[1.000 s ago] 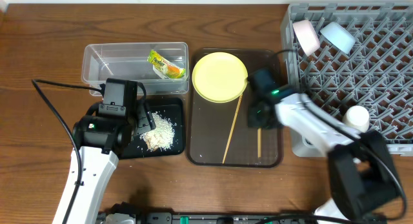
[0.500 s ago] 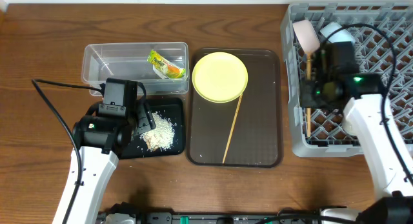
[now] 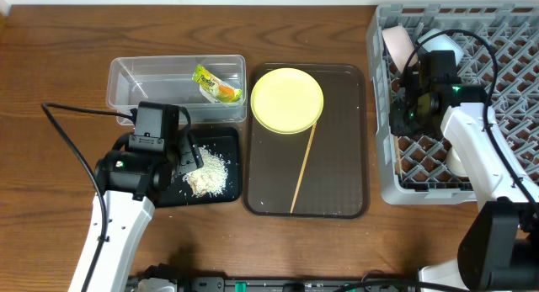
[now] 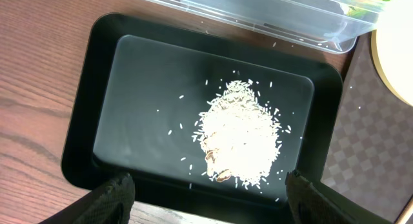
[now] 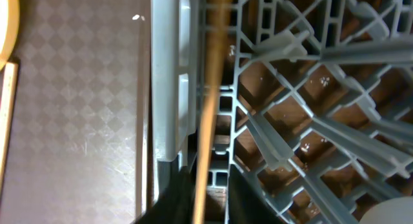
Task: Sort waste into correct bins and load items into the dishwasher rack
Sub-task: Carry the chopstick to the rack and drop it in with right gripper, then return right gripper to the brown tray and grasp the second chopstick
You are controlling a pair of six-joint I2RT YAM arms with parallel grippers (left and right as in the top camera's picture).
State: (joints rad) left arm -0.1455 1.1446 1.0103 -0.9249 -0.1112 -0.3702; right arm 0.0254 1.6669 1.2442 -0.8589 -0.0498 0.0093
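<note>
Lying in the clear tub (image 3: 135, 82) is a wrapper (image 3: 216, 84) (lettering unreadable).

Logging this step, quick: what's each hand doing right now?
Left hand: open, empty, above the black tub.
Right hand: chopstick between its jaws at the edge of the rack; gripped or loose cannot be told.

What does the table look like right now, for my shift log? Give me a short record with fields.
clear tub: holds wrapper
black tub: holds rice pile
left gripper: open, above black tub
brown tray: carries plate and tray chopstick
rack: pink bowl, blue bowl, rack chopstick along left wall
right gripper: fingers either side of rack chopstick, grip unclear
</note>
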